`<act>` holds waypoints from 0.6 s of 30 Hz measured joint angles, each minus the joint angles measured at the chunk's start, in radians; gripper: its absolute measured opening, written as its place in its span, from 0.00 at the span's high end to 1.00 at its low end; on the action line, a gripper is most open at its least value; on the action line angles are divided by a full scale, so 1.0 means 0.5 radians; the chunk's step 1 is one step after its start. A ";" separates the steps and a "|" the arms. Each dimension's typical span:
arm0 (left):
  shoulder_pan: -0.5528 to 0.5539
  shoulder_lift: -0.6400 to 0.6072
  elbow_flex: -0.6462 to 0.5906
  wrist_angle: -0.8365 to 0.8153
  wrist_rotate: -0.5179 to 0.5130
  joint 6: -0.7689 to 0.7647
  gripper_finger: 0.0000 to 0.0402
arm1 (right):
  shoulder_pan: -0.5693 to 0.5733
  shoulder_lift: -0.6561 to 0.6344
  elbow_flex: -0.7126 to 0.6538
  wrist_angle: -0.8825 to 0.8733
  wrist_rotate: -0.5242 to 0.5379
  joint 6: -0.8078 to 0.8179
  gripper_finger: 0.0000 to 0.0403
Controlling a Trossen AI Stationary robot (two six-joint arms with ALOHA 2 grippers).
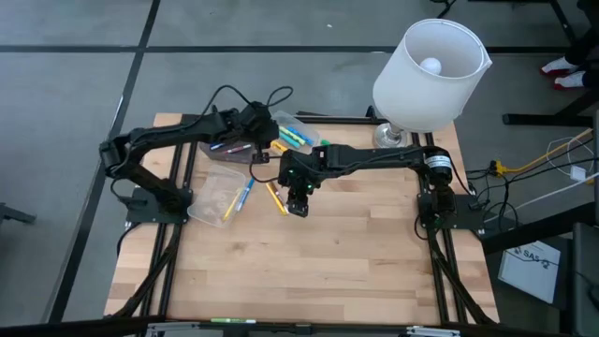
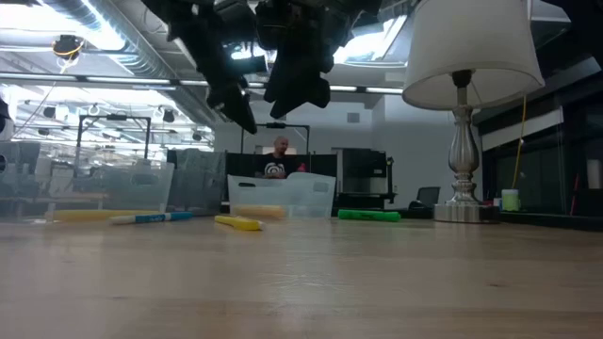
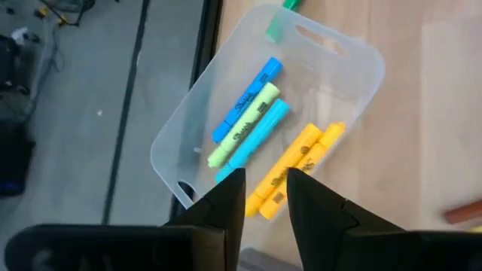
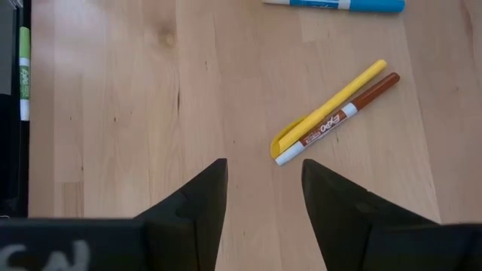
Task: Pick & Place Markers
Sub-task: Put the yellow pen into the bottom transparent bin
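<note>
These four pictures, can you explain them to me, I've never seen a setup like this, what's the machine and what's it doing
It is a robot with two dark arms at a wooden table, each ending in a two-finger pincer. One picture looks down from above, one looks level across the tabletop, and two come from cameras on the wrists. The left pincer hangs above a clear plastic container that holds blue, green and yellow markers. The right pincer hangs open and empty above the bare wood, near a yellow marker and a brown-capped marker lying side by side. A white lamp stands at the far edge. Neither pincer holds anything.
</note>
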 joint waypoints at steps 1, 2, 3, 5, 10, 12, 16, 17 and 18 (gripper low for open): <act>0.000 -0.024 -0.001 -0.023 0.016 -0.040 0.77 | 0.000 0.000 0.000 0.000 0.000 0.001 0.58; 0.000 -0.048 -0.001 -0.043 0.039 -0.080 0.78 | 0.000 0.000 0.000 0.000 0.000 0.001 0.58; 0.000 -0.075 -0.001 -0.063 0.056 -0.124 0.78 | 0.000 0.000 0.000 0.000 0.000 0.001 0.58; -0.002 -0.133 -0.001 -0.096 0.096 -0.225 0.79 | 0.000 0.000 0.000 0.000 0.000 0.003 0.58; -0.017 -0.291 -0.002 -0.129 0.220 -0.476 0.81 | 0.000 0.000 0.000 0.001 0.000 0.018 0.58; -0.036 -0.356 -0.002 -0.136 0.224 -0.539 0.82 | 0.000 0.000 0.000 0.000 0.001 0.022 0.58; -0.093 -0.471 -0.002 -0.167 0.227 -0.642 0.83 | 0.000 0.000 0.000 0.001 0.000 0.011 0.58; -0.113 -0.497 -0.002 -0.173 0.229 -0.675 0.83 | 0.000 0.000 0.000 0.000 0.000 0.008 0.58; -0.133 -0.521 -0.002 -0.174 0.228 -0.709 0.83 | 0.000 0.000 0.000 0.001 0.000 0.008 0.58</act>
